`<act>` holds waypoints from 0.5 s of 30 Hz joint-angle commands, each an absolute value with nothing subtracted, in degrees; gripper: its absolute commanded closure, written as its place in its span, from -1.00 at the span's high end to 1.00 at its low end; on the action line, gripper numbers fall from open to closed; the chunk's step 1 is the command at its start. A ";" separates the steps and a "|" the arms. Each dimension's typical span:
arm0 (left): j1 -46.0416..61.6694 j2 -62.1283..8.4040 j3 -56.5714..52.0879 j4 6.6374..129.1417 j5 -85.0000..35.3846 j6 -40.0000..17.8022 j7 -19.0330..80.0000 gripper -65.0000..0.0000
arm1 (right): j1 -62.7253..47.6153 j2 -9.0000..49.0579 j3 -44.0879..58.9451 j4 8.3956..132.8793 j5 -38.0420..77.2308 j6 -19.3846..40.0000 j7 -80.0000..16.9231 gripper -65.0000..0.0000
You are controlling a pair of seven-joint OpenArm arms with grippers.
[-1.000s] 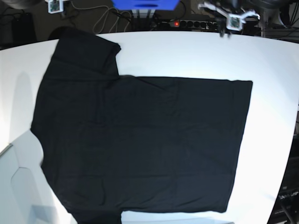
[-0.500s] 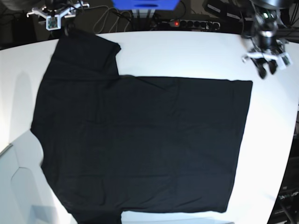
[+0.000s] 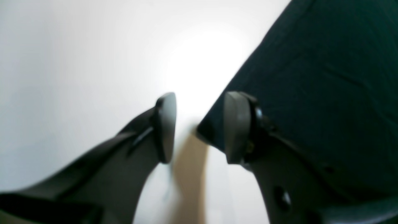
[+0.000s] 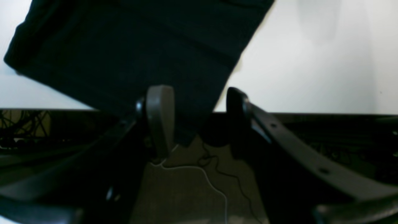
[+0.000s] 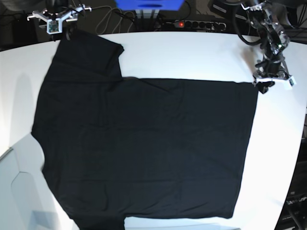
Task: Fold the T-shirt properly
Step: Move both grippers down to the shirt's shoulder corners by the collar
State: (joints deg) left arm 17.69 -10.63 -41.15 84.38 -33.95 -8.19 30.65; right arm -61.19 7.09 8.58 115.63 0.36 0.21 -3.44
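Observation:
The black T-shirt (image 5: 144,143) lies spread flat on the white table (image 5: 192,52), one sleeve pointing to the far left. My left gripper (image 5: 263,86) hangs at the shirt's far right hem corner. In the left wrist view this gripper (image 3: 200,127) is open, and the T-shirt (image 3: 311,77) has its corner tip between the fingertips. My right gripper (image 5: 60,24) is at the sleeve's far edge. The right wrist view shows it (image 4: 199,121) open, with the T-shirt sleeve (image 4: 140,46) drooping over the table edge between its fingers.
Behind the table's far edge are a power strip with a red light (image 5: 192,24), a blue box (image 5: 148,4) and loose cables (image 4: 211,180) on the floor. A grey panel (image 5: 19,191) sits at the near left. The table's right edge runs close to the left gripper.
The left arm swung from behind the table's far edge down to the shirt's far right corner, its jaws widening. The right gripper opened at the sleeve. The shirt has not moved.

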 commanded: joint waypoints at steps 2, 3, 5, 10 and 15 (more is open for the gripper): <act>16.40 -11.38 -40.57 84.18 -32.04 -8.40 29.41 -0.24 | -62.20 7.34 8.92 116.44 0.31 0.40 -2.15 -0.13; 16.13 -11.38 -39.87 83.65 -30.81 -8.75 29.32 -0.24 | -62.20 7.34 8.92 116.44 0.31 0.40 -2.15 -0.13; 16.04 -11.21 -38.37 82.51 -28.35 -9.19 28.79 -0.24 | -62.20 7.34 9.01 116.44 0.31 0.40 -2.15 -0.13; 15.34 -11.03 -35.65 81.89 -27.47 -9.19 28.70 -0.24 | -62.20 7.34 8.75 116.44 0.31 0.40 -2.15 -0.13; 15.60 -11.03 -34.33 81.80 -27.30 -9.19 28.70 -0.24 | -62.20 7.34 8.66 116.44 0.31 0.40 -2.15 -0.13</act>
